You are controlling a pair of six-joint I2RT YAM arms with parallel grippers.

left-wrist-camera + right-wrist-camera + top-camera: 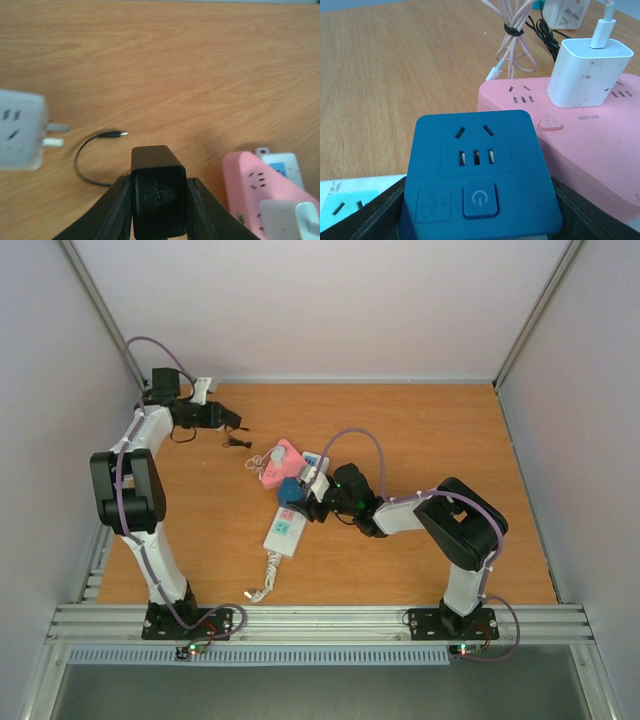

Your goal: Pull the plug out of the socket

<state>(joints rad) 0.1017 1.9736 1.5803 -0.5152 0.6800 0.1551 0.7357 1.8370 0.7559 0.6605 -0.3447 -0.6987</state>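
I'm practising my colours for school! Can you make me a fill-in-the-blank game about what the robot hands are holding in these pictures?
1. The right hand grips an adapter coloured ___.
2. The left hand grips a charger block coloured ___.
3. The white charger is plugged into a socket block coloured ___.

Missing words: blue; black; pink.
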